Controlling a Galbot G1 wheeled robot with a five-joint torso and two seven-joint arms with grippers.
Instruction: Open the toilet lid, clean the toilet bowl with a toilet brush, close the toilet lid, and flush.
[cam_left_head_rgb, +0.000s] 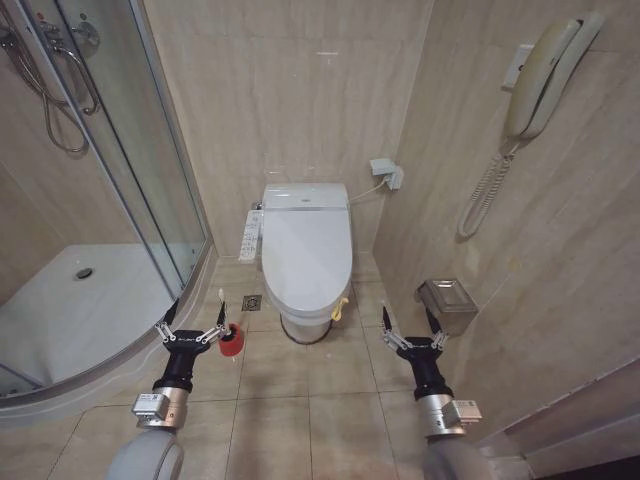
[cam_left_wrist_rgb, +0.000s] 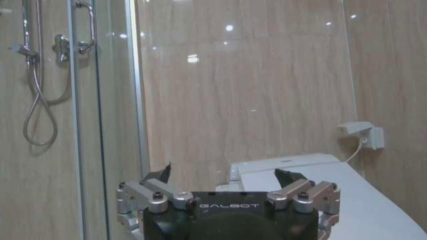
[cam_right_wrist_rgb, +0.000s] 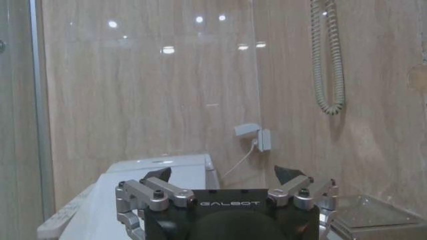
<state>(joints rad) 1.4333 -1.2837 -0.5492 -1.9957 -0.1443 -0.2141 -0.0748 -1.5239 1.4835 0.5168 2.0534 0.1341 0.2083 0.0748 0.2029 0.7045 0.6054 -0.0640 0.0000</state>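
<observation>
Landmark taken: the toilet lid (cam_left_head_rgb: 306, 255), seen shut flat over the toilet bowl (cam_left_head_rgb: 305, 322), against the back wall in the head view. A small yellow tie (cam_left_head_rgb: 342, 304) is seen at the lid's front right edge.

Far left of the lid, the shower tray (cam_left_head_rgb: 70, 310) is seen behind the glass shower door (cam_left_head_rgb: 150, 150). The shower hose (cam_left_wrist_rgb: 33, 110) is seen hanging inside in the left wrist view.

Left of the lid and nearer the robot, the left gripper (cam_left_head_rgb: 191, 325) is held above the floor tiles, fingers spread wide, nothing pinched. In the left wrist view the same gripper (cam_left_wrist_rgb: 223, 175) is seen spread, the lid (cam_left_wrist_rgb: 360, 200) ahead of it.

Just beside that gripper, toward the lid, the red holder cup (cam_left_head_rgb: 232, 343) is seen on the floor, the toilet brush (cam_left_head_rgb: 223, 315) standing in it with its white handle up. A floor drain (cam_left_head_rgb: 252, 302) is seen between cup and bowl.

Right of the lid and nearer the robot, the right gripper (cam_left_head_rgb: 411, 324) is held up, fingers spread, empty; same in the right wrist view (cam_right_wrist_rgb: 223, 175). Behind it a metal paper holder (cam_left_head_rgb: 447, 303) is mounted on the right wall. Higher up, a wall phone (cam_left_head_rgb: 545, 75) with coiled cord is seen.
</observation>
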